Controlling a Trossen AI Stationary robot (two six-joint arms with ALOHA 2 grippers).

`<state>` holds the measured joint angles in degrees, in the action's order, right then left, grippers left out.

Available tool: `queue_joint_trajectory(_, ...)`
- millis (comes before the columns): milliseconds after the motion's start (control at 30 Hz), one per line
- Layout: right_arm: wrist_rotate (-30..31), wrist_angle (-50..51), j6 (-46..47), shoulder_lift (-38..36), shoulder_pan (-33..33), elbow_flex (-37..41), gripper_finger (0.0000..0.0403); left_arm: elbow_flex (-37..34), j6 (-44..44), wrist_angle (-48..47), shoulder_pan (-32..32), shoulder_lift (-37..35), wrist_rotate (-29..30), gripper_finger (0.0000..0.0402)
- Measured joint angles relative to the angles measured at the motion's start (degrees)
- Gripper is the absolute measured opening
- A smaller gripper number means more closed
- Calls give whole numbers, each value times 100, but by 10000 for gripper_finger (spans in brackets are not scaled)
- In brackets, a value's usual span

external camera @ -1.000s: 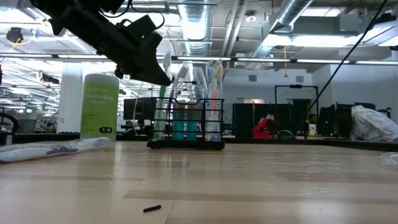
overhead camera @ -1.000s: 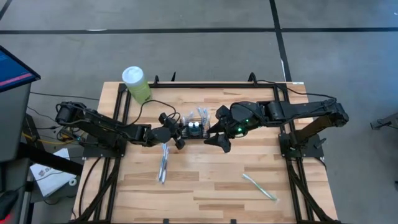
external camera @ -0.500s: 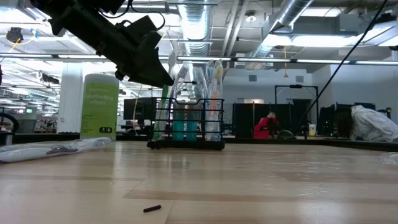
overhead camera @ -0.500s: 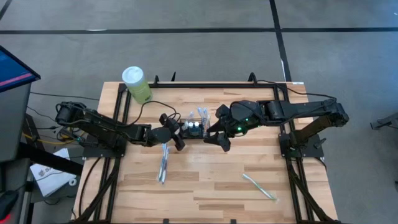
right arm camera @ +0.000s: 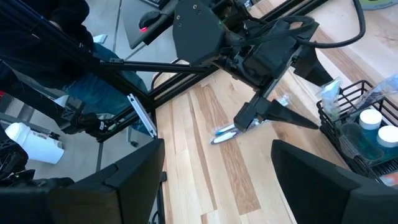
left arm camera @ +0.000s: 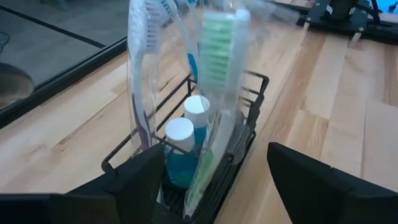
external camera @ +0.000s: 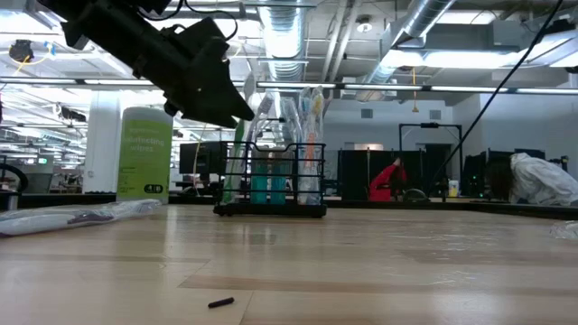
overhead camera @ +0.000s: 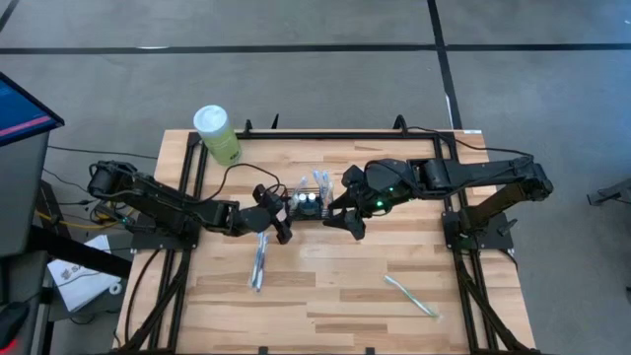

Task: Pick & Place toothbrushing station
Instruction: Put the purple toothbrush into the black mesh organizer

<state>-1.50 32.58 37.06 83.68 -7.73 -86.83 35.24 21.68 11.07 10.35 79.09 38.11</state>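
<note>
The toothbrushing station (overhead camera: 312,203), a small black wire caddy, stands on its base at the table's middle (external camera: 271,183). It holds two white-capped blue bottles (left arm camera: 183,149) and several toothbrushes in clear wrappers. My left gripper (overhead camera: 280,213) stands open just left of the station, a little above the table (external camera: 242,106). A wrapped green-bristled toothbrush (left arm camera: 219,74) stands in the station, in line between the fingers, with a gap on either side. My right gripper (overhead camera: 346,219) hangs open on the station's right, higher up, with nothing between its fingers (right arm camera: 217,186).
A green canister with a white lid (overhead camera: 216,132) stands at the far left corner (external camera: 145,152). Two wrapped toothbrushes lie near my left gripper, another (overhead camera: 411,296) toward the near right. A small dark scrap (external camera: 220,303) lies near the front edge.
My left gripper has opened beside the station's toothbrushes while staying in place. The station and its toothbrushes have kept still. My right arm has not moved.
</note>
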Motion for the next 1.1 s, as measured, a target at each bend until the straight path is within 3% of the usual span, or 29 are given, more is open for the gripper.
queue_joint_trajectory(400,0,24,-15,0,0,0,286,-11,298,-866,298,-861,49,294)
queue_joint_trajectory(633,-331,77,-44,2,-13,0,286,-9,1374,-1223,402,-1520,-801,290)
queue_joint_trajectory(767,-657,268,31,2,-20,0,286,-11,1668,-1263,670,-1713,-860,272)
queue_joint_trajectory(1100,-650,494,157,2,-146,0,286,-9,2721,-1437,1344,-1671,-1377,179)
